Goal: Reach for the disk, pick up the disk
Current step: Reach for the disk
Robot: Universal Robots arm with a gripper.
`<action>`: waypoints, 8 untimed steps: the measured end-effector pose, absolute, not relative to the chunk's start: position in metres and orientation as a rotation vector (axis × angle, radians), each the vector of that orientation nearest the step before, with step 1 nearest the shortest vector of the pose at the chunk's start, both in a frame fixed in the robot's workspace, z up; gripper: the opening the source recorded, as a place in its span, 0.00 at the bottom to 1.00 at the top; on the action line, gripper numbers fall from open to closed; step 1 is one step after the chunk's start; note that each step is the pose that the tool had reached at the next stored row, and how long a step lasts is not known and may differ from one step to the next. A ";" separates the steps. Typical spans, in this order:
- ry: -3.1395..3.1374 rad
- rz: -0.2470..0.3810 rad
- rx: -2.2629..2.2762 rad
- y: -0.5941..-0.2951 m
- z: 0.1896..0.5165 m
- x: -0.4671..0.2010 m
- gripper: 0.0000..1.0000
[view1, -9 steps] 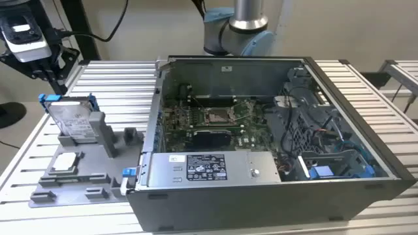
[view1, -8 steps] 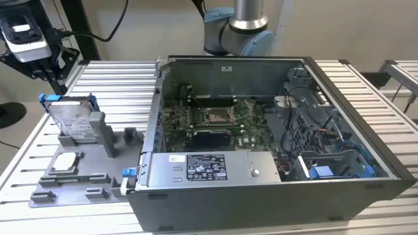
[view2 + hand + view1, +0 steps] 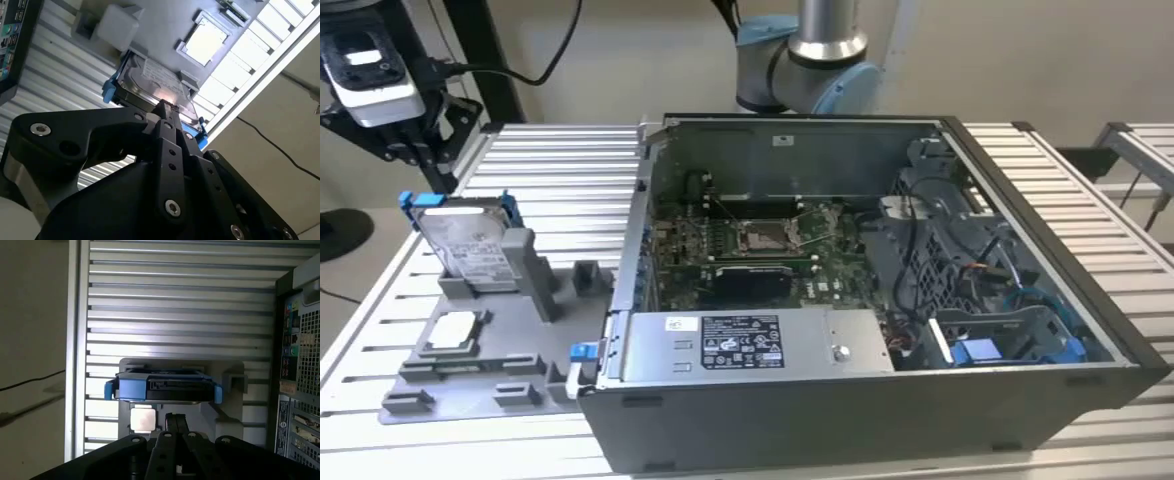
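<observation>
Now the jaws are pressed together, empty, near the disk (image 3: 170, 390). It looks hard, heavy, slippery; best held by its blue side rails (image 3: 132, 388).

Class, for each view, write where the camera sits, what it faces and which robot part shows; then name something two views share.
Exterior view: off the arm, looking down at the open computer case and the disk; an arm joint shows behind the case.
First wrist view: on the arm, facing the disk edge-on; the gripper shows, fingers shut.
Second wrist view: on the arm, facing the disk's labelled face; the gripper shows.
Shared: both wrist views see disk and gripper.
</observation>
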State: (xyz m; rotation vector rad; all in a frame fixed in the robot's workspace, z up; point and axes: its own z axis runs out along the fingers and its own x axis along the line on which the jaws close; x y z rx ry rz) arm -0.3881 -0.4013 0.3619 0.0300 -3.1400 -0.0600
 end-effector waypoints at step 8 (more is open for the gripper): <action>-3.140 -0.060 0.029 -0.396 0.362 -0.390 0.00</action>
